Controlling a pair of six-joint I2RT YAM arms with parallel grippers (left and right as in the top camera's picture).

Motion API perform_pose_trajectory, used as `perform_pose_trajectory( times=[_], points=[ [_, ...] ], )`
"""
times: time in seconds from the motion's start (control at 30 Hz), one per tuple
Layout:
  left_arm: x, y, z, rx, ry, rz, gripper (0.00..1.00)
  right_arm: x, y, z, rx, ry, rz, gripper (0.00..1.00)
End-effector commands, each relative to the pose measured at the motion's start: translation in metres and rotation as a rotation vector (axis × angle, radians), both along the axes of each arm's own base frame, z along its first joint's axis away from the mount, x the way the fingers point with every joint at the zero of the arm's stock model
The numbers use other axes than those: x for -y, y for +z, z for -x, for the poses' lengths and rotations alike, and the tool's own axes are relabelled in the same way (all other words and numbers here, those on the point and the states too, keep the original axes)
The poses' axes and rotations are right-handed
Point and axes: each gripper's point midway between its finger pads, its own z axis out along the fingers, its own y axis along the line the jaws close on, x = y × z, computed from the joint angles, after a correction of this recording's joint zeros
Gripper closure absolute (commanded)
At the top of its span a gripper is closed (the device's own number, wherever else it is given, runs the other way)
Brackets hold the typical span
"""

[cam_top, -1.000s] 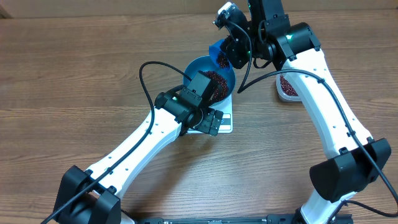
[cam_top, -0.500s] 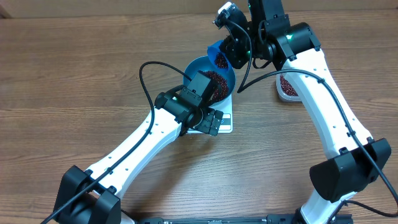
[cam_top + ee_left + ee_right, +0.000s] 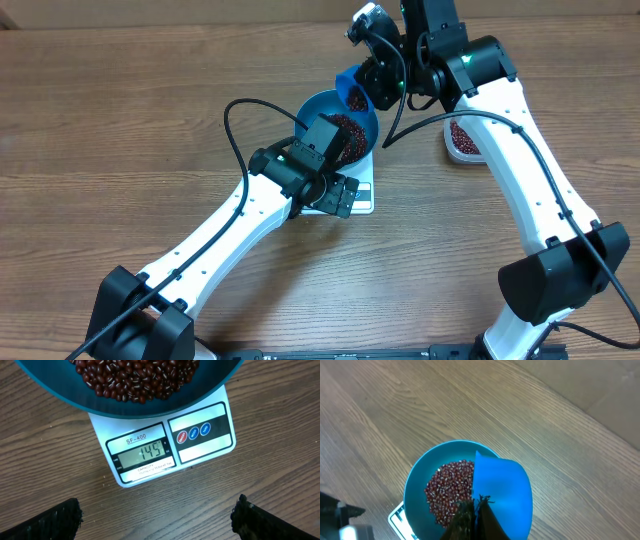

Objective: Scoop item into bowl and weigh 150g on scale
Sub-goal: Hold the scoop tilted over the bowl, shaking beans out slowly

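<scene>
The left gripper [image 3: 157, 515] hovers with its fingers spread wide and empty, looking straight down at the front edge of the scale [image 3: 200, 435]. Just beyond its fingertips the display reads 145, so the weighing looks nearly done: only a small top-up seems to be left before the target. Past the display, the bowl [image 3: 160, 402] sits on the scale's platform, overhanging the panel, with a good layer of beans [image 3: 135, 377] in it.

Farther on, above the bowl's far rim, the right gripper [image 3: 472, 510] has its fingers pressed together on the handle of the small blue scoop [image 3: 500, 492]. In the overhead view the scoop holds a few beans and hangs at the bowl's edge; whether any are falling cannot be told. My guess is that a gentle tip of a few beans is what remains, since a full dump would likely overshoot.

Beyond and to the right of the bowl, the clear tub [image 3: 464, 140] with more beans rests on the table [image 3: 120, 110], partly behind the right arm. Nothing blocks the way between scoop and bowl.
</scene>
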Motion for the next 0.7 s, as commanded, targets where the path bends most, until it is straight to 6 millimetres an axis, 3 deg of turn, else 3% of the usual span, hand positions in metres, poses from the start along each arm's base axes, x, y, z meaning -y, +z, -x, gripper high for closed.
perform_pose_trajectory(
  times=[0.0, 0.07, 0.17, 0.27, 0.37, 0.43, 0.67],
  points=[
    [-0.001, 0.002, -0.001, 0.013, -0.018, -0.010, 0.01, -0.005, 0.017, -0.002, 0.035, 0.015, -0.041, 0.96],
    [-0.001, 0.003, -0.001, 0.014, -0.018, -0.010, 0.01, -0.008, 0.015, 0.003, 0.045, 0.077, -0.021, 0.96],
    [-0.001, 0.002, -0.001, 0.013, -0.018, -0.011, 0.01, -0.005, 0.016, -0.002, 0.027, 0.006, -0.039, 0.96],
    [-0.001, 0.002, -0.001, 0.013, -0.018, -0.011, 0.00, -0.014, 0.015, 0.004, 0.043, 0.094, -0.035, 0.96],
    [-0.001, 0.002, -0.001, 0.013, -0.018, -0.010, 0.01, -0.010, 0.014, 0.001, 0.030, 0.042, -0.040, 0.96],
    [-0.001, 0.002, -0.001, 0.013, -0.018, -0.010, 0.00, -0.017, 0.014, 0.005, 0.041, 0.110, -0.047, 0.96],
    [-0.001, 0.002, -0.001, 0.013, -0.018, -0.010, 0.00, -0.010, 0.013, -0.001, 0.027, 0.027, -0.049, 0.96]
  ],
)
